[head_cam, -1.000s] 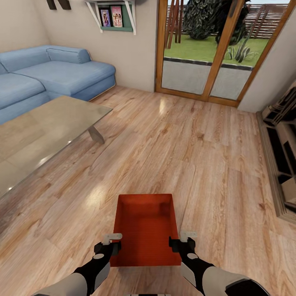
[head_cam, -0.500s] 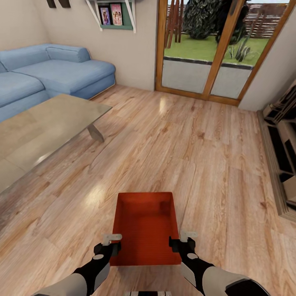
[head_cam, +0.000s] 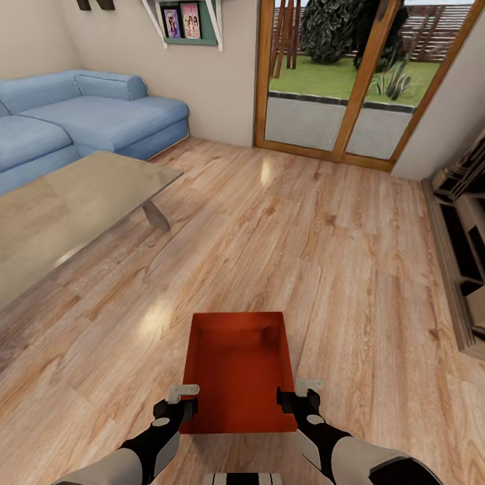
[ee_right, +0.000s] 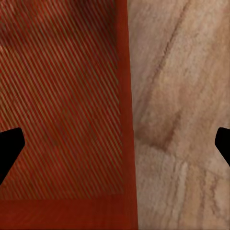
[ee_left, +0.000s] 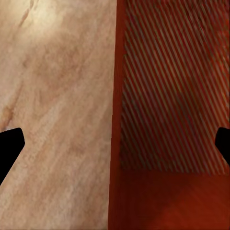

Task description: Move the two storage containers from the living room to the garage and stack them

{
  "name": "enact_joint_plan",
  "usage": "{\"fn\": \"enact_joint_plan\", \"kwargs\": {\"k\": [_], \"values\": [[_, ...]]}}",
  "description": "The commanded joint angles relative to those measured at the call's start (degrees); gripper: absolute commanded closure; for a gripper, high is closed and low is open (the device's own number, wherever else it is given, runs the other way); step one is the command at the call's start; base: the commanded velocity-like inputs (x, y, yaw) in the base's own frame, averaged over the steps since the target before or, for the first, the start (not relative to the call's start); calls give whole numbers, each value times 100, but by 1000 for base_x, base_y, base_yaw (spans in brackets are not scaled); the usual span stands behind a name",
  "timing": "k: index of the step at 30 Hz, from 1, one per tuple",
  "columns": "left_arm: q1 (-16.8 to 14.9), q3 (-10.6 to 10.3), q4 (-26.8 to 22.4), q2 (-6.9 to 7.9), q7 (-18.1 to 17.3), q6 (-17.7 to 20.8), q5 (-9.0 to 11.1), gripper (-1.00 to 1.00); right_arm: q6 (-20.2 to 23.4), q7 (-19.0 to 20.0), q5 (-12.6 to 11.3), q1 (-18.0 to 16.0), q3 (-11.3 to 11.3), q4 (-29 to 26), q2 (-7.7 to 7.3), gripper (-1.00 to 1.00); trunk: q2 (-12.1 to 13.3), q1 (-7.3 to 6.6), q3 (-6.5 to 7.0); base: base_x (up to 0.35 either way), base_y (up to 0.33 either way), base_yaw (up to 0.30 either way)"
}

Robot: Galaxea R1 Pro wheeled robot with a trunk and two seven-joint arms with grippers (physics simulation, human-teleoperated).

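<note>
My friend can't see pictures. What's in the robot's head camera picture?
An orange-red open box-shaped container sits between the left gripper and right gripper, above a light wood plank floor. Behind are a blue corner sofa, glass coffee table and wood-framed glass doors.

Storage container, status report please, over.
Left tool and right tool open, each straddling a side wall of the storage container. Container empty, over the wood floor in the living room. Glass coffee table off left, path ahead open.

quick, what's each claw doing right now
left claw: open, straddling the container's left wall
right claw: open, straddling its right wall
</note>
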Motion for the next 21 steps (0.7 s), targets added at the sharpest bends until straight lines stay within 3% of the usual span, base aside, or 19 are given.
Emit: {"fn": "enact_joint_plan", "kwargs": {"k": [1, 15, 21], "values": [[-3, -50, 6, 0, 23, -23, 60, -100, -20, -13, -54, -3, 50, 7, 2, -100, -1, -1, -3, 0, 0, 0], [-3, -49, 6, 1, 24, -31, 60, -100, -19, -10, 0, -3, 52, 7, -1, -100, -1, -1, -3, 0, 0, 0], [-3, -49, 6, 4, 24, -31, 60, -100, -20, -5, 33, -3, 52, 7, -71, -100, -1, -1, -3, 0, 0, 0]]}}
